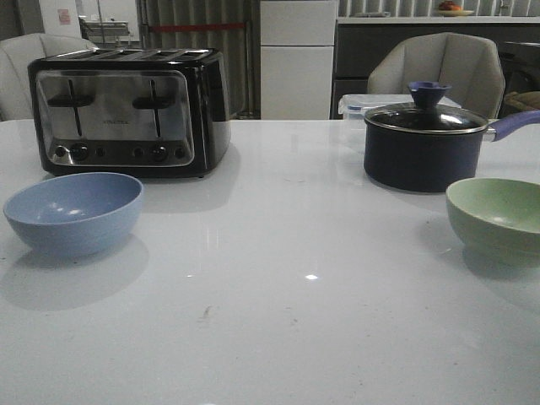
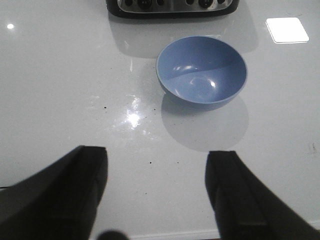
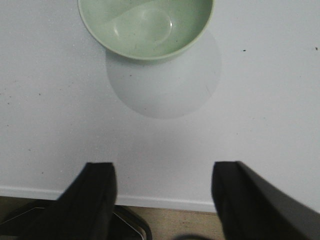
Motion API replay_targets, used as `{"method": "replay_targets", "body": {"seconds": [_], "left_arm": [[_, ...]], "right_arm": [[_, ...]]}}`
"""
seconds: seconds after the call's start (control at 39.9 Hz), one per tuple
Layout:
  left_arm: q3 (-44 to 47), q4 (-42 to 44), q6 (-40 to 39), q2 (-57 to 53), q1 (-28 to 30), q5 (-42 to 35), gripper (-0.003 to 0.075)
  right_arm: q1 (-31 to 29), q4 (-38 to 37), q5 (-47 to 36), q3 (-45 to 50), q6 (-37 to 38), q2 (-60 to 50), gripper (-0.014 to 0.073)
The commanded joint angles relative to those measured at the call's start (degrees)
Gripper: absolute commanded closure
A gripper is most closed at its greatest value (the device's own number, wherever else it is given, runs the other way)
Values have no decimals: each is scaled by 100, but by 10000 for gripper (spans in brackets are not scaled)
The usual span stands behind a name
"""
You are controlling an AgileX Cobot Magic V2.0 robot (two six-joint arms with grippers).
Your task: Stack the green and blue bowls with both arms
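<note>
The pale blue bowl (image 1: 74,211) stands upright and empty on the white table at the left, in front of the toaster; it also shows in the left wrist view (image 2: 202,71). The pale green bowl (image 1: 496,215) stands upright and empty at the right edge, in front of the pot; it also shows in the right wrist view (image 3: 146,26). My left gripper (image 2: 156,155) is open and empty above the table's near edge, well short of the blue bowl. My right gripper (image 3: 163,170) is open and empty over the near edge, short of the green bowl. Neither gripper shows in the front view.
A black and chrome toaster (image 1: 128,110) stands behind the blue bowl. A dark blue lidded pot (image 1: 426,143) with a purple handle stands behind the green bowl. The table's near edge (image 3: 165,202) lies between my right fingers, with floor beyond it.
</note>
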Motion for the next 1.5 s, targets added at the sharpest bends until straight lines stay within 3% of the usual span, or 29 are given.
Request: {"method": "replay_targets", "body": {"seconds": [0.0,0.38,0.83,1.2,1.28,1.48], "left_arm": [[-205,-70,-18,48,-55,-446,172],[-205,-70,-18,48,-55,-446,172],[-205,-70,-18,48,-55,-446,172],[-205,-70,-18,48,-55,-446,172],[-205,-70,-18,48,-55,-446,172],[-205,-70,-18,48,-55,-446,172]], "right_arm": [[-65,-54,-422,-348,96,219,-17],[-879,325,132,-1792,-139,2059,3],[-886,468,121,-3247,-378,4493,3],[-886,429,-128,-3965,-425,5574,6],[-886,413,-128,-4044,-425,5656,60],[-886,382,-141,-4087,-425,5705,336]]}}
